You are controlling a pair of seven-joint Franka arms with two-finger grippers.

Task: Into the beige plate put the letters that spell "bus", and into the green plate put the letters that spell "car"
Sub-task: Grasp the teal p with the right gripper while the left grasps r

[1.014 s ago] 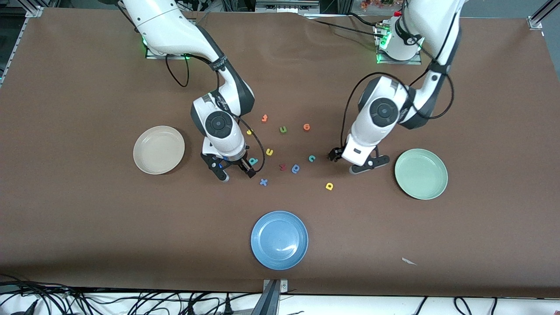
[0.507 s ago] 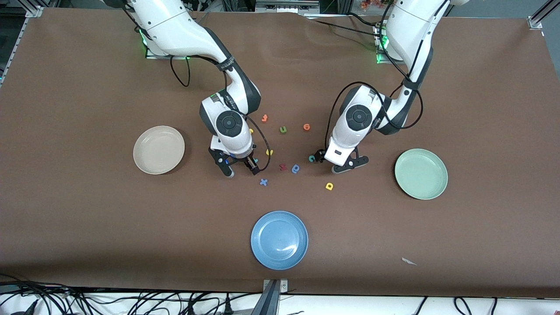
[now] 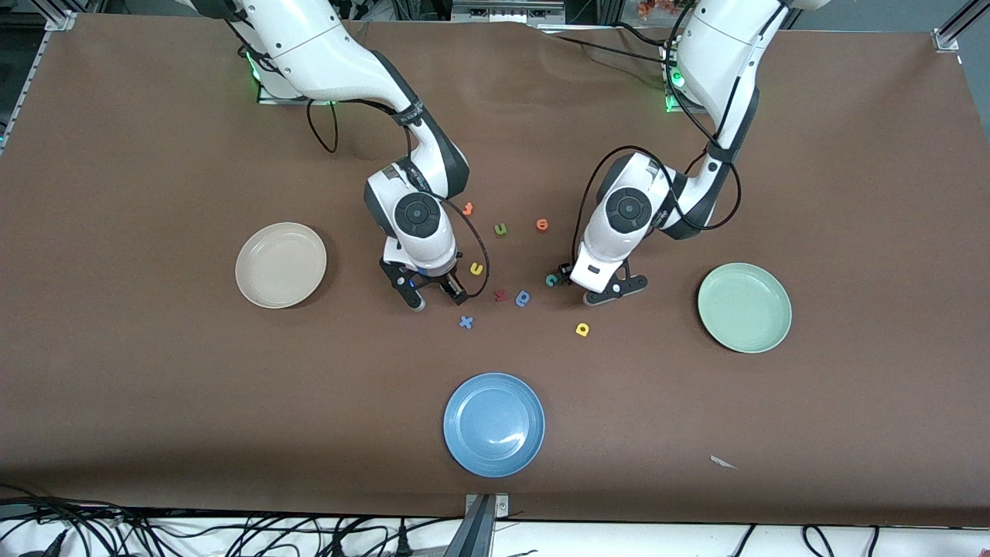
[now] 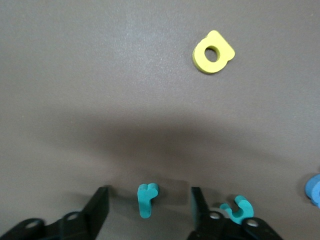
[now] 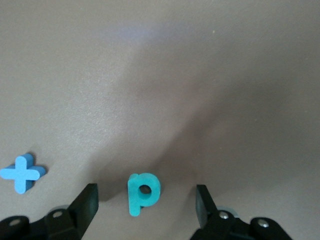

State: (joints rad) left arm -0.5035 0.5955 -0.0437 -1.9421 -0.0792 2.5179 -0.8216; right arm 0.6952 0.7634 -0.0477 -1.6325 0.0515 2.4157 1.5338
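My right gripper is low over the table and open, with the teal "b" lying flat between its fingers and not touching either. My left gripper is also low and open, and straddles the teal "r". The teal "c" lies just outside one left finger. The yellow "u" lies beside the right wrist. The yellow "a" lies nearer the front camera. The beige plate and the green plate hold nothing.
A blue plate sits near the front edge. Loose letters lie between the arms: a green "u", two orange ones, a red one, a blue rounded one and a blue cross.
The right gripper has shifted toward the left arm's end, onto the teal "b". The left gripper has shifted toward the right arm's end, beside the teal "c".
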